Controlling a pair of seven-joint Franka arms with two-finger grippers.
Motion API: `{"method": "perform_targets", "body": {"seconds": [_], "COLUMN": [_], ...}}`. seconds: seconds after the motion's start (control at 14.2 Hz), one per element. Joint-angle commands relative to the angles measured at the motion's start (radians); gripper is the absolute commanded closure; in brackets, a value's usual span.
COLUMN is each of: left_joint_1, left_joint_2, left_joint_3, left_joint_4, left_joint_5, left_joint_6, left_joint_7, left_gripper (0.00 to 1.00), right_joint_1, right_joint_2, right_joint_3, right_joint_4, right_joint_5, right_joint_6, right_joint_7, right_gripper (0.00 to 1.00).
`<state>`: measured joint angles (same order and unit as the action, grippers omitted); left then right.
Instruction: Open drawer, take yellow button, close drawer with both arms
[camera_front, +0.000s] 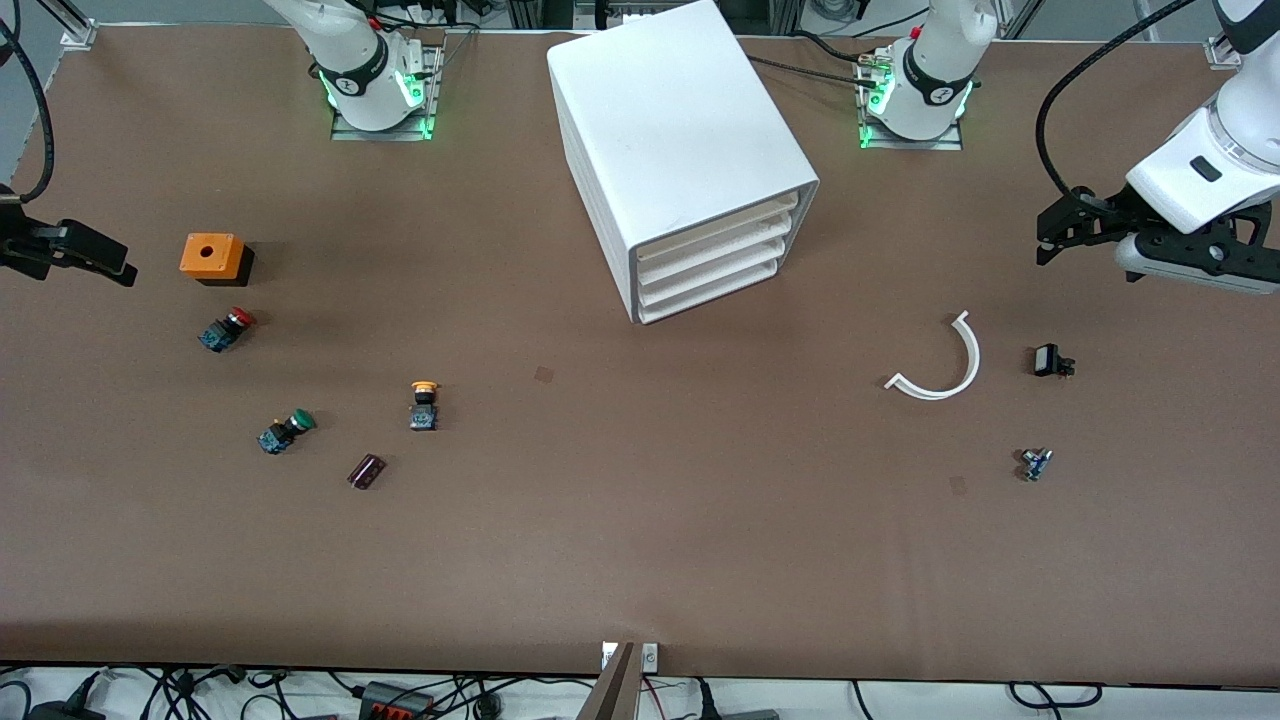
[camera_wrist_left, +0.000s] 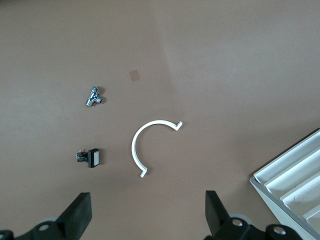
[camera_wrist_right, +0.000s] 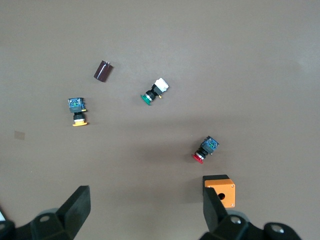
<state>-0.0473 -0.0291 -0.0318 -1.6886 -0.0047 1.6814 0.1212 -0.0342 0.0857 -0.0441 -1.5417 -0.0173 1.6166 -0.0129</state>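
Observation:
The white cabinet (camera_front: 680, 140) stands at the table's middle, near the robots' bases. Its uppermost drawer (camera_front: 720, 226) is shut, flush with the three below. The cabinet's corner also shows in the left wrist view (camera_wrist_left: 292, 180). The orange-yellow-capped button (camera_front: 424, 405) lies on the bare table toward the right arm's end, and shows in the right wrist view (camera_wrist_right: 77, 111). My left gripper (camera_front: 1058, 225) hangs open and empty (camera_wrist_left: 147, 215) over the left arm's end of the table. My right gripper (camera_front: 95, 258) hangs open and empty (camera_wrist_right: 145, 212) over the right arm's end, beside the orange box.
An orange box (camera_front: 212, 257), a red-capped button (camera_front: 226, 330), a green-capped button (camera_front: 285, 431) and a dark cylinder (camera_front: 366, 470) lie toward the right arm's end. A white curved strip (camera_front: 940, 365), a small black part (camera_front: 1050, 361) and a metal fitting (camera_front: 1035, 464) lie toward the left arm's end.

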Motion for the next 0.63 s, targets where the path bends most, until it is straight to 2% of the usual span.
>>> {"method": "perform_targets", "body": {"seconds": [0.0, 0.56], "left_joint_1": [-0.014, -0.013], "left_joint_2": [0.014, 0.014], "left_joint_3": [0.007, 0.006], "left_joint_4": [0.036, 0.038], "left_joint_5": [-0.015, -0.017], "left_joint_6": [-0.029, -0.032], "left_joint_7": [-0.002, 0.001], "left_gripper": [0.00, 0.00], "right_joint_1": [-0.016, -0.016], "right_joint_2": [-0.017, -0.003], "right_joint_3": [0.020, 0.021], "right_joint_4": [-0.018, -0.017], "right_joint_5": [-0.010, -0.006], "right_joint_6": [0.009, 0.009], "right_joint_7": [0.004, 0.004], "right_gripper": [0.00, 0.00]}}
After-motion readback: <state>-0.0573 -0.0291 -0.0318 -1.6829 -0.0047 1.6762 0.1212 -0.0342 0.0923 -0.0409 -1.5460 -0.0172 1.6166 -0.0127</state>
